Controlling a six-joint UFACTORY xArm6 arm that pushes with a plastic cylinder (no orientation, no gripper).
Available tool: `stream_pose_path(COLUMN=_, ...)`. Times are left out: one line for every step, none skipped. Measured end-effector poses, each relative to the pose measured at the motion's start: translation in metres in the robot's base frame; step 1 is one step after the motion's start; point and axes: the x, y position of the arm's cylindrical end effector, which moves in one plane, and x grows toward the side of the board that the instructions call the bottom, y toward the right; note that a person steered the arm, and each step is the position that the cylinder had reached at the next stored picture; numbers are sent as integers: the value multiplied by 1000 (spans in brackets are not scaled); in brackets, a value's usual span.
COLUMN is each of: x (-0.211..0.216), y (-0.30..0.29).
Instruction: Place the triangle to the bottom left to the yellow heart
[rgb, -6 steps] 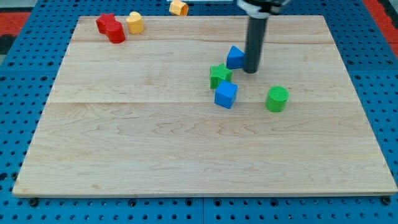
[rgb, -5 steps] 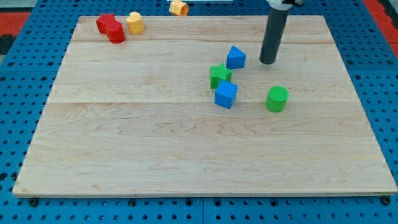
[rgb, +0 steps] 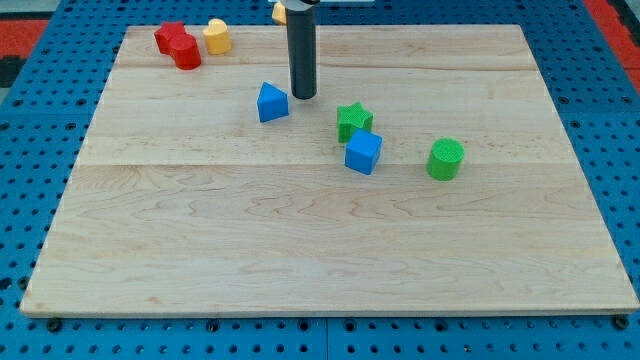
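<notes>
— What changed just now?
— The blue triangle (rgb: 271, 102) has slid from beside the green star (rgb: 354, 121) toward the table's (rgb: 300, 250) top-left corner; my tip (rgb: 303, 96) sits just to its right. No gripper, only a rod.
— Enough?
— Not yet; the yellow heart (rgb: 216, 36) is further up-left. The wooden table on blue pegboard (rgb: 30, 150) is clear between.

Our rod has swung from the right of the blue triangle (rgb: 271, 102) across to the view's left, and my tip (rgb: 303, 96) now rests just beside the triangle's right edge. We see the triangle itself shifted leftward, away from the green star (rgb: 354, 121).
</notes>
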Motion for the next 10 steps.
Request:
stream_pose_path(x=-1, y=45)
stream_pose_path(x=29, y=48)
stream_pose_path(x=36, y=18)
stream_pose_path(x=12, y=-29)
stream_pose_path(x=18, y=-44)
stream_pose_path(x=24, y=-28)
stream_pose_path(x=47, y=-42)
stream_pose_path(x=42, y=-102)
stream_pose_path(x=2, y=-128)
stream_pose_path(x=-18, y=-146)
